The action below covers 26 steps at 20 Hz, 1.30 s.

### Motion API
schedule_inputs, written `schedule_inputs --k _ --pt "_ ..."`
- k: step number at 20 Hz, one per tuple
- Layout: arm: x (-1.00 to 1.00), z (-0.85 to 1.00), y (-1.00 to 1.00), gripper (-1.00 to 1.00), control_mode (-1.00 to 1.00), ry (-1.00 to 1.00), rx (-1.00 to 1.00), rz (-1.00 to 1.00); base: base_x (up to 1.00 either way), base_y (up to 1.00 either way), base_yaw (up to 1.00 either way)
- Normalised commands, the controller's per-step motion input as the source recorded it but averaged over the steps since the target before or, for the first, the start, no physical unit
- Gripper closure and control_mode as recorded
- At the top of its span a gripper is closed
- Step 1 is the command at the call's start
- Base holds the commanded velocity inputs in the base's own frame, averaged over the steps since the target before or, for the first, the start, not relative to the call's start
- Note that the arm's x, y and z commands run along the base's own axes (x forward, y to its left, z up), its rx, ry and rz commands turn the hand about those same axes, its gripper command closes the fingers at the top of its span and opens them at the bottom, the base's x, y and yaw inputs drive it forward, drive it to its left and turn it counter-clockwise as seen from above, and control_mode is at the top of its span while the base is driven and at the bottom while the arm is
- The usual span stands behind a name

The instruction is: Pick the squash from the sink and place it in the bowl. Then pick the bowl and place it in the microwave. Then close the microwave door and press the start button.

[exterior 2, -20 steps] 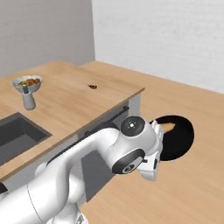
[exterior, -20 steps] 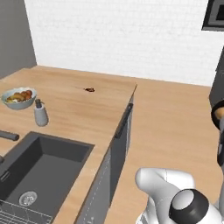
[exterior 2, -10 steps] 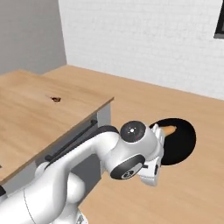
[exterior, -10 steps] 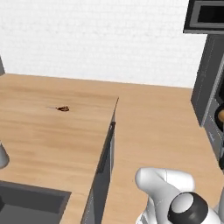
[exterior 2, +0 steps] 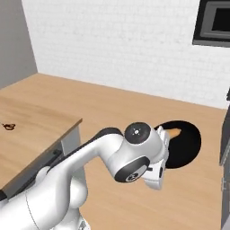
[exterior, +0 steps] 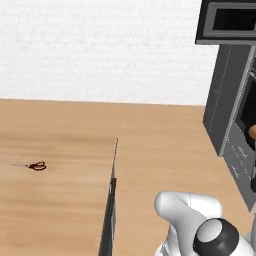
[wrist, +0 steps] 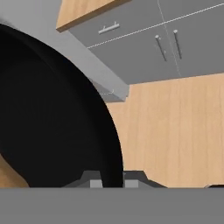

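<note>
Step in hand looks like carrying the bowl [exterior 2: 182,143] to the microwave [exterior: 229,21]. The gripper [wrist: 113,179] is clamped on the bowl's rim, fingertips either side of the black wall in the hand view. The squash [exterior 2: 174,132] sits inside the bowl, orange showing past the arm. The microwave is high at far right. Next move calls for lifting the bowl level up to that opening without tipping.

bowl [exterior 2: 186,143]: left part hidden behind arm | squash [exterior 2: 174,133]: just 1 orange tip visible above arm | microwave [exterior 2: 215,22]: cut by right edge | scissors [exterior: 35,166]: too small for detail
</note>
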Motion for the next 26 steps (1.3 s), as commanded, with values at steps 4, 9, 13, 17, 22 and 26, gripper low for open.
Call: schedule_inputs --k 4,9,13,17,22,26 --pt "0.00 0.00 0.00 1.00 1.00 0.00 0.00 0.00 0.86 -0.41 -0.25" --pt "0.00 0.00 0.00 1.00 1.00 0.00 0.00 0.00 0.88 -0.19 -0.24" --pt "0.00 0.00 0.00 1.00 1.00 0.00 0.00 0.00 0.85 -0.03 -0.29" --pt "0.00 0.00 0.00 1.00 1.00 0.00 0.00 0.00 0.71 0.06 -0.39" --pt "0.00 0.00 0.00 1.00 1.00 0.00 0.00 0.00 0.53 0.07 -0.41" --pt "0.00 0.00 0.00 1.00 1.00 0.00 0.00 0.00 0.55 0.46 -0.32"
